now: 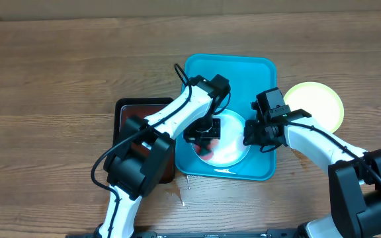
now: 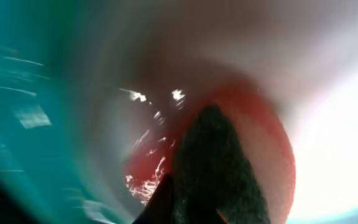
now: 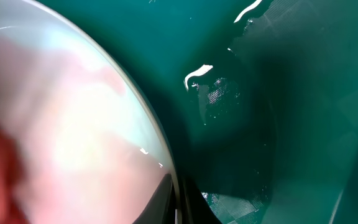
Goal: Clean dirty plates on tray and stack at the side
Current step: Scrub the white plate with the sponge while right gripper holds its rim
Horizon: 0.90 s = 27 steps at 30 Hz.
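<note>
Wood-grain surface carries everything we record. On it, near the middle, lies the blue tray, long side running away from the robot, far half bare. Just beside the tray's left edge sits a smaller dark brown tray, largely hidden under the left arm.

We count two plates. One pale plate lies flat inside the blue tray, in the near half. A second plate with a yellow-green rim rests on the surface just outside the tray's right edge, and looks clean from overhead.

Both arms reach over the near half of the tray. The left gripper is down on the pale plate, left of its centre. The left wrist view shows it pinching a dark, rough-textured pad, which points down onto the plate. The right gripper stands at the pale plate's right rim, jaws pressed together. The right wrist view shows the rim running down to a dark fingertip, but we cannot tell whether the rim is actually clamped.

The pad's red sponge body shows around its tip. That view is blurred, so we cannot trace the sponge's outline.
</note>
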Tool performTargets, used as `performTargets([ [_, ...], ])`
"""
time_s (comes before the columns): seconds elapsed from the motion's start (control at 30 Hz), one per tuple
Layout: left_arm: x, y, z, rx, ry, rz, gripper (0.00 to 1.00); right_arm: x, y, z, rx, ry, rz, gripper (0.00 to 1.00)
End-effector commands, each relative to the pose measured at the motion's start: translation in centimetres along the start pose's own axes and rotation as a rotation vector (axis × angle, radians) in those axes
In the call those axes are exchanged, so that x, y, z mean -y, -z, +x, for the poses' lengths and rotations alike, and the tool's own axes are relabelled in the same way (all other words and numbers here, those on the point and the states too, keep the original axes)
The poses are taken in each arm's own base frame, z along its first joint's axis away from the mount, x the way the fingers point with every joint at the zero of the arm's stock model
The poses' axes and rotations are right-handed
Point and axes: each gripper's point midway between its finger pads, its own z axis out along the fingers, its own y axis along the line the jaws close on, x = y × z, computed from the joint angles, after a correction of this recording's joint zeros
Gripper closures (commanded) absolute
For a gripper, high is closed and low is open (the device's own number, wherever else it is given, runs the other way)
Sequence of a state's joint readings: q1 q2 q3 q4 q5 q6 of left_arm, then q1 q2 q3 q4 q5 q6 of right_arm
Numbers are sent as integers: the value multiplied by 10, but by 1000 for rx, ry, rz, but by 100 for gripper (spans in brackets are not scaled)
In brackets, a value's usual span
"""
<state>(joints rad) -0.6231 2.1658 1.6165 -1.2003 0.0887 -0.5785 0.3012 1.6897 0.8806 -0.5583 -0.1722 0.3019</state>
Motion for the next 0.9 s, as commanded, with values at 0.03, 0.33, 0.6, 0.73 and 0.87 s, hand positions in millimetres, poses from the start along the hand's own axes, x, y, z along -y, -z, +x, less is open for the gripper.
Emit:
performTargets([
  [0.03, -46, 9, -40, 192, 47, -270, 96, 4, -8, 7, -26, 4, 20, 96],
  [0.33, -11, 8, -54, 196, 10, -63, 96, 4, -8, 7, -26, 4, 20, 96],
  [0.6, 88, 20, -43, 144, -183, 390, 96, 4, -8, 8, -28, 3, 20, 96],
  [0.73, 107, 22, -28, 111, -224, 445, 96, 5, -8, 10, -37, 1, 24, 96],
  [0.87, 105, 19, -16, 60, -219, 436, 96, 6, -8, 11, -43, 0, 26, 96],
])
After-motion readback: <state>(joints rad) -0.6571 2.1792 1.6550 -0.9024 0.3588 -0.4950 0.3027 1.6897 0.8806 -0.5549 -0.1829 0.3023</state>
